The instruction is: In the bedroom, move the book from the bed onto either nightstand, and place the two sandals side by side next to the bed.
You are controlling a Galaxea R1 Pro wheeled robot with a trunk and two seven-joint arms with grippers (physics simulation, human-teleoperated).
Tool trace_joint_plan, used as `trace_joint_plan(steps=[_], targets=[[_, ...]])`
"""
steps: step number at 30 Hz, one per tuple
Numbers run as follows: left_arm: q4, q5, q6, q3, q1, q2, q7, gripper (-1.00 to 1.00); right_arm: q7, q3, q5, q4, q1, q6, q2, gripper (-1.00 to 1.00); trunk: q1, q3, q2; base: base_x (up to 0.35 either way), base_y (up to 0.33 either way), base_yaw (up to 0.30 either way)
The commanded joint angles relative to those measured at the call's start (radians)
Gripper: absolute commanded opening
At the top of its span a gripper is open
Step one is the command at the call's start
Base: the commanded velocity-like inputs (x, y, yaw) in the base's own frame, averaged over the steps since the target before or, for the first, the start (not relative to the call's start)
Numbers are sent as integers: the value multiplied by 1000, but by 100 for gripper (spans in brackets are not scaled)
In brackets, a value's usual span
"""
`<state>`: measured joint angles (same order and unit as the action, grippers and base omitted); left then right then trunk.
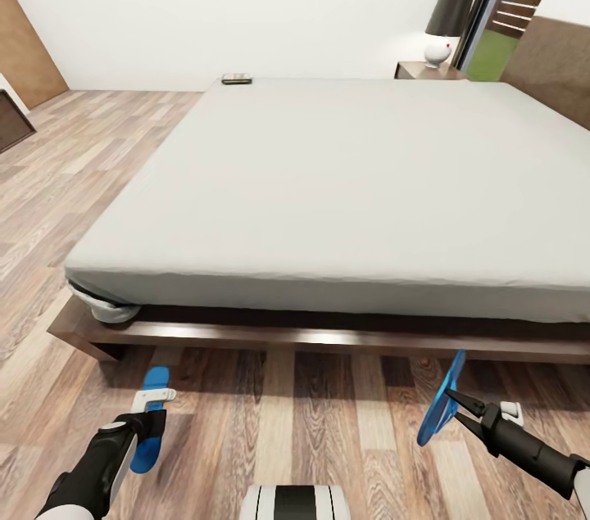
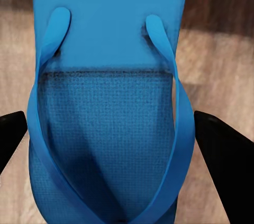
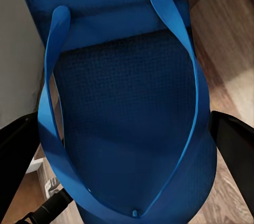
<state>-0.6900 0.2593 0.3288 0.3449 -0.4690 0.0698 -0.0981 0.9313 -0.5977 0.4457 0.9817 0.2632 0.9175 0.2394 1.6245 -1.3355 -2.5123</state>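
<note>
Hands are each gripping one blue sandal in front of the bed (image 1: 328, 176).
Book (image 1: 237, 79) is lying at the mattress's far corner; left hand (image 1: 149, 422) is holding the left sandal (image 1: 150, 422) flat near the floor, right hand (image 1: 451, 404) is holding the right sandal (image 1: 440, 399) on edge.

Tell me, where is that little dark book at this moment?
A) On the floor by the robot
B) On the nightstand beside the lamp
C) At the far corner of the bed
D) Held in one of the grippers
C: the book lies flat at the far corner of the bed, while each gripper carries a blue sandal instead.
</note>
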Motion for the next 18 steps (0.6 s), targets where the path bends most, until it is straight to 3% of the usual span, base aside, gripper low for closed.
trace_joint_plan(steps=[1, 7, 18], targets=[[-2, 11, 4, 5, 0, -1, -9, -100, 4, -1, -1, 0, 1, 4, 0, -100, 0, -1, 0, 0, 22, 0], [-2, 11, 4, 5, 0, -1, -9, -100, 4, -2, 0, -1, 1, 4, 3, -100, 0, -1, 0, 5, 14, 0], [-1, 11, 4, 5, 0, -2, -9, -100, 5, -3, 0, -2, 1, 5, 4, -100, 0, -1, 0, 117, 191, 0]])
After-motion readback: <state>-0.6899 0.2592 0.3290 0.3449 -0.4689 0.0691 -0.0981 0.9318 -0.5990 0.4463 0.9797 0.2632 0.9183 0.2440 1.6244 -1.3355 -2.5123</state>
